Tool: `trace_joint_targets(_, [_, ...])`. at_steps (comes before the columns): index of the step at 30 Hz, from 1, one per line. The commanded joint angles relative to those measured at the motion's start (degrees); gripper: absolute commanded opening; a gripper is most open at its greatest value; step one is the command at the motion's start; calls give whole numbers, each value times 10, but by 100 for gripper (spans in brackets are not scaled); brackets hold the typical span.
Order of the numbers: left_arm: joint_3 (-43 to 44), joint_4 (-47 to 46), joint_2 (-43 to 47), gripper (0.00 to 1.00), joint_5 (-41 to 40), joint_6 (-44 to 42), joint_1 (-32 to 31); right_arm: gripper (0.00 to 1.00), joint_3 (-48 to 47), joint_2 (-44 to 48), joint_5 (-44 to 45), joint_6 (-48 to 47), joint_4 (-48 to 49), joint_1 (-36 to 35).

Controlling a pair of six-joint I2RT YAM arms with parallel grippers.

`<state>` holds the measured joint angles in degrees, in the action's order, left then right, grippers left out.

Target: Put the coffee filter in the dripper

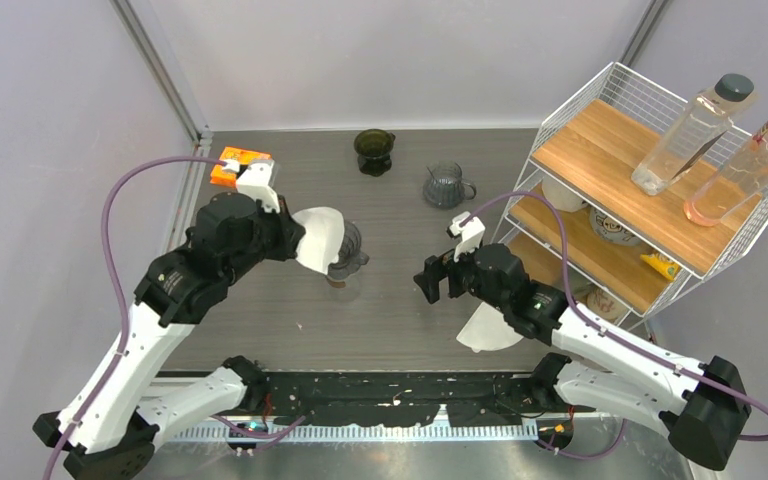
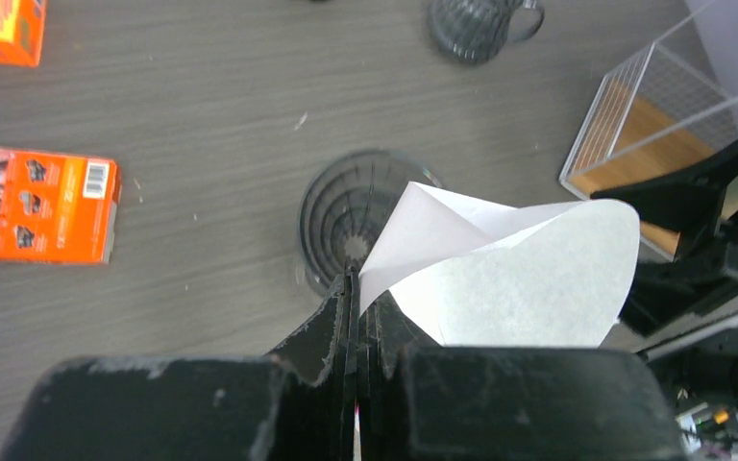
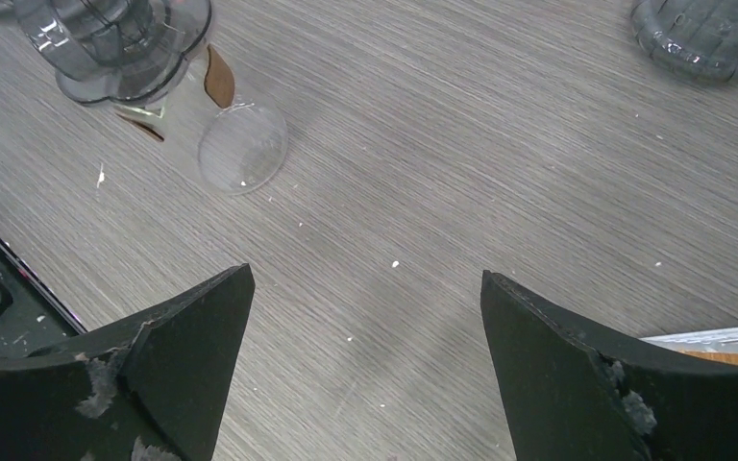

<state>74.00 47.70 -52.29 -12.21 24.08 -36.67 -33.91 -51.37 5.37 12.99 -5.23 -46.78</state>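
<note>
While the left gripper is clamped flat on the folded seam of the coffee filter, the white paper cone fans out to the right of the jaws in the left wrist view, its mouth partly spread. Just past the fingertips, at the centre of that view, the ribbed dripper stands upright on a clear glass server. The filter's pointed end hangs over the dripper's near rim rather than down inside it, and whether paper and rim touch I cannot tell.

The right gripper hovers with its jaws wide and nothing between them, over bare wood right of centre in the overhead view. A second filter lies flat beneath that arm, lower in the frame. An orange box sits at the left edge and a wire shelf at the right.

I judge the carry to be finished and the seating step to be in hand. The next move calls for tipping the cone point-down, centring it over the dripper's mouth, lowering it until the paper nests against the ribs, and only then letting go
</note>
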Motion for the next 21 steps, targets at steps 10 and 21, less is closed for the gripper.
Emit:
trace_joint_targets(10, [58, 101, -99, 0, 106, -34, 28, 95, 6, -7, 12, -29, 38, 0])
trace_joint_targets(21, [85, 110, -176, 0, 120, -52, 38, 96, 6, -23, 10, -36, 35, 0])
